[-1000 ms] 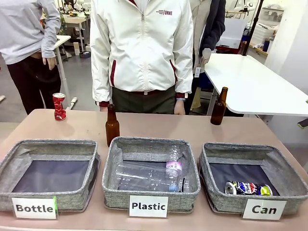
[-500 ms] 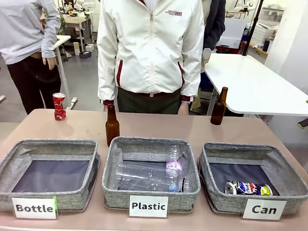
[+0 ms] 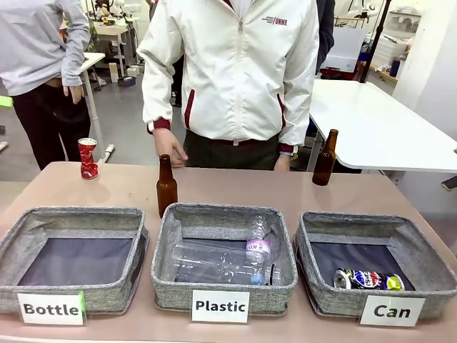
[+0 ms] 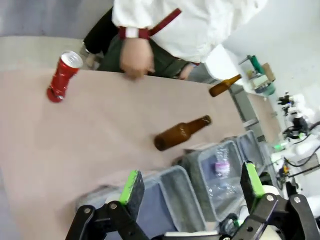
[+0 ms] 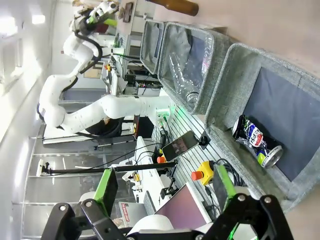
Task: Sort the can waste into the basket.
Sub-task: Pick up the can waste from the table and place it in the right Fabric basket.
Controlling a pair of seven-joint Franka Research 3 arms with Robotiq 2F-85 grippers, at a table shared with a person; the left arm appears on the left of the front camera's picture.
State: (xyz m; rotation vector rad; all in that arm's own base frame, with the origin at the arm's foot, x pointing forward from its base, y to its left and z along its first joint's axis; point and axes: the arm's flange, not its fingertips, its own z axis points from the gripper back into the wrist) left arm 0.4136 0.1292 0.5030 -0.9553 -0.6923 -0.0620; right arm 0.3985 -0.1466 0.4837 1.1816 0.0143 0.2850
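Left end effector (image 4: 192,181): open, green pads wide apart, nothing between them. It hovers above the counter (image 3: 285,189) on the robot's side, with the basket row under its fingers, well apart from the red can (image 3: 87,158)

Right end effector (image 5: 165,184): also open and empty. Its camera looks past the fingers at the Can basket (image 3: 335,304)

Can waste:
- blue can (image 3: 368,279) is in the Can basket, lying on its side on the dark lining, near the front wall just behind the label
- red can is outside every basket, standing upright at the counter's far-left corner, dented at the waist. It is behind the Bottle basket (image 3: 107,300) and left of the near bottle (image 3: 166,187)

Rest:
- near bottle: brown glass, upright, just behind the far-left corner of the Plastic basket (image 3: 171,293). Can't tell if it touches the rim
- second brown bottle (image 3: 325,158): upright near the far edge, right of centre, behind the Can basket
- clear plastic bottle (image 3: 221,261): lying inside the Plastic basket
- person in a white jacket at the far side. One hand (image 3: 168,146) is at the far edge, just behind the near bottle's top with no contact visible, apart from the red can
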